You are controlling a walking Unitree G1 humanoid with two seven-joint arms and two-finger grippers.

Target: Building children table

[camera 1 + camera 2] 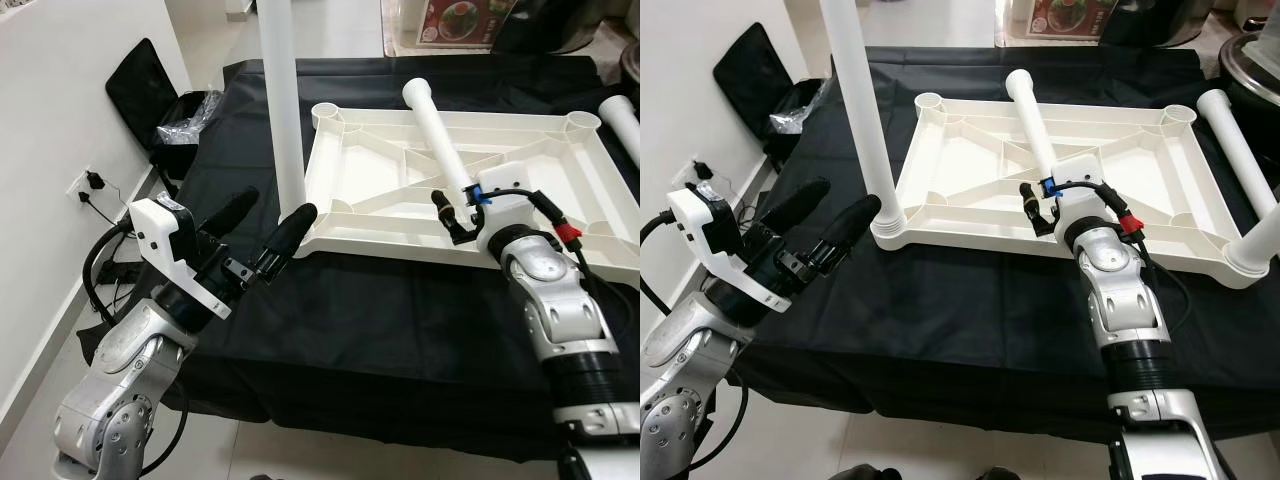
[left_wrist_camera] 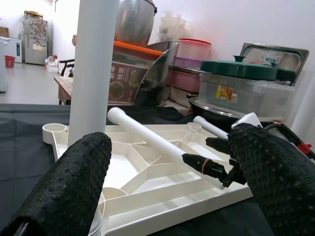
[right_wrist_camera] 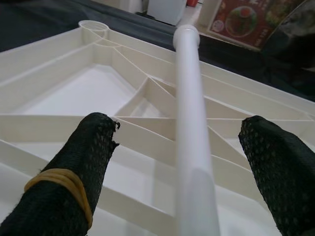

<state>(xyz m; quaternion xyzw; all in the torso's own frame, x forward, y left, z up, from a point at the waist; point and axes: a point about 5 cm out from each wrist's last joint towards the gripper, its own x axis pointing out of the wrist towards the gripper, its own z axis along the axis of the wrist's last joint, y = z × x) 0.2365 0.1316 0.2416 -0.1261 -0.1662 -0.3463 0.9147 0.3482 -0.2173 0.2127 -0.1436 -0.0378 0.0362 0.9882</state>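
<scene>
The white plastic tabletop (image 1: 1140, 180) is laid upside down on a desk (image 1: 970, 300) draped in black cloth, its ribbed underside and round corner sockets exposed. One leg (image 1: 862, 110) is already stood upright in the near left corner socket, and a second (image 1: 1258, 245) appears seated at the near right corner. A loose leg (image 1: 1033, 115), a smooth white tube with a flared end, is laid diagonally across the ribs; another (image 1: 1235, 140) lies beside the far right edge. By this count, about half of the assembly is judged done.

The right hand (image 3: 184, 162) is held released, its textured black fingers spread either side of the loose leg without touching it. The left hand (image 1: 262, 235) is also held open, near the fitted leg.
</scene>
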